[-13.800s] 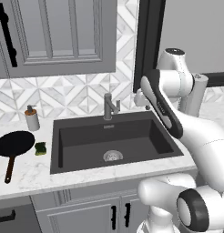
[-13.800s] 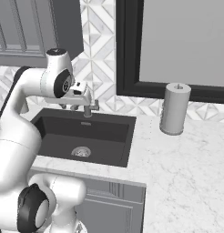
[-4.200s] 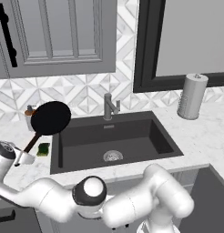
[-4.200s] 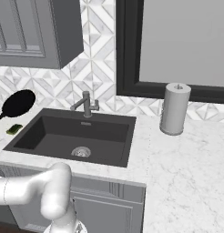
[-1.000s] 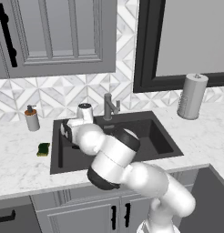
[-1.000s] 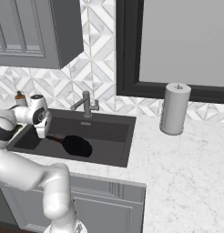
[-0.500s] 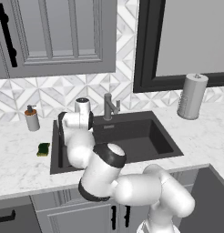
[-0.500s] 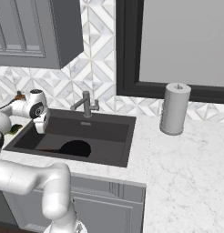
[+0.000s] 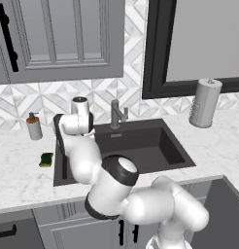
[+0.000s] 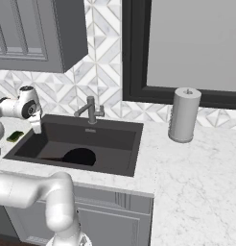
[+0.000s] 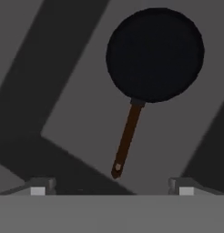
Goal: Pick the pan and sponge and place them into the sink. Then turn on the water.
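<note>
We see the sink (image 10: pixel 124 144) w/ pan (image 11: pixel 155 53) lying flat on its floor, handle toward the gripper (image 11: pixel 111 184), whose jaws stand wide open, nothing held. Sponge (image 9: pixel 46 159) sits on the desk (image 9: pixel 19 170) just left of the sink, near the soap bottle (image 9: pixel 33 127). Risks: arm clips the sink rim on lift-out, or nudges the bottle reaching for the sponge; small sponge could slip the grasp.

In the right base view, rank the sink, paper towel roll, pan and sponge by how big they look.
1. sink, by far the widest.
2. paper towel roll.
3. pan, much smaller than the roll in area; its handle is hard to make out.
4. sponge, smallest, in clear view left of the gripper.
</note>
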You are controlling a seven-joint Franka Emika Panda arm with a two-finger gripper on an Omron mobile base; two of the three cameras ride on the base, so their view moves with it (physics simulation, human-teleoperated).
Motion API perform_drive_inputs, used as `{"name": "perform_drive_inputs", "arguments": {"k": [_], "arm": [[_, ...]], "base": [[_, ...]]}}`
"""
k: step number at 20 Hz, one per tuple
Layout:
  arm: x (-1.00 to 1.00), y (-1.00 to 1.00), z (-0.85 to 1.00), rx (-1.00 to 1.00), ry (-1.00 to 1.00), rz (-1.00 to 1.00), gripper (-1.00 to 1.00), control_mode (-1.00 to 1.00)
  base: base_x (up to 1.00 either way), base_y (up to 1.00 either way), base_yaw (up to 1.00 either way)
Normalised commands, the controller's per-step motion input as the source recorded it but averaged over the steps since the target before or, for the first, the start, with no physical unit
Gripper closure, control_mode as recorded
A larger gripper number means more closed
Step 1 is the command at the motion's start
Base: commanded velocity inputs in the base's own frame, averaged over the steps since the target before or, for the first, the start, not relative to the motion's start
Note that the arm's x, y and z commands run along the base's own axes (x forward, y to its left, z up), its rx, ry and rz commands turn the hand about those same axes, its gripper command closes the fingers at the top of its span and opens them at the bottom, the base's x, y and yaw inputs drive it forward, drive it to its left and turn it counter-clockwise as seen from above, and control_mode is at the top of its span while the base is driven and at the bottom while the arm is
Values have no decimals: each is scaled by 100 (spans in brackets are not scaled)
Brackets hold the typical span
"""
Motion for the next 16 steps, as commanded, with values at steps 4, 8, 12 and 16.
{"name": "perform_drive_inputs", "arguments": {"k": [4, 8, 12, 16], "arm": [[-31, 14, 22, -11, -9, 65, -100, -100], [-23, 27, 4, -2, 0, 67, -100, -100], [-5, 25, 12, -1, -1, 67, -100, -100], [-3, 27, 28, -6, -6, 59, -100, -100]], "base": [[0, 0, 0], [0, 0, 0], [0, 0, 0], [0, 0, 0]]}}
